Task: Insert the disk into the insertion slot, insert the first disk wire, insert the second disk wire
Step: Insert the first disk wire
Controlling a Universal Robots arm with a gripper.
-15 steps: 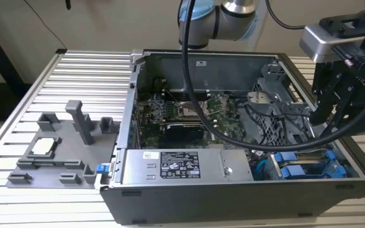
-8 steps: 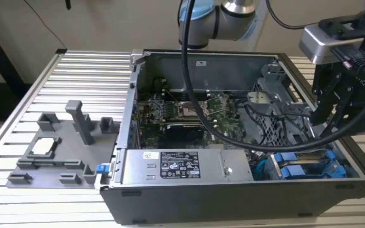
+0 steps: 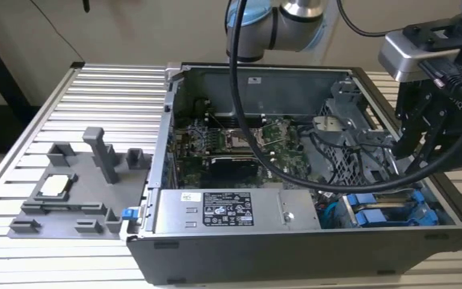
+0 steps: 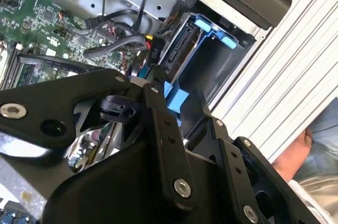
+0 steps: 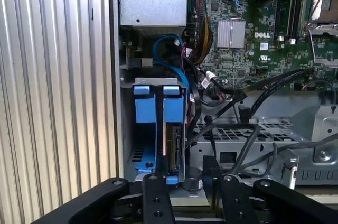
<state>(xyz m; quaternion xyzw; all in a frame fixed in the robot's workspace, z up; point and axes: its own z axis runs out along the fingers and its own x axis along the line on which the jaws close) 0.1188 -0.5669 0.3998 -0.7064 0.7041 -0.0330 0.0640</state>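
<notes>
While the disk (image 5: 173,150) stands edge-on in the insertion slot (image 5: 153,81), beside another blue-fronted drive (image 5: 141,109), we find the tool (image 5: 193,179) close over its outer end, jaws apart, gripping nothing. We judge that seating it wants a square push, clear of the black cables (image 5: 274,80).

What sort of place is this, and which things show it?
Probably a robotics workbench or lab for computer assembly: an open desktop computer case lies on a ribbed aluminium table, a robot arm reaches over it, and a grey parts fixture sits beside it.
</notes>
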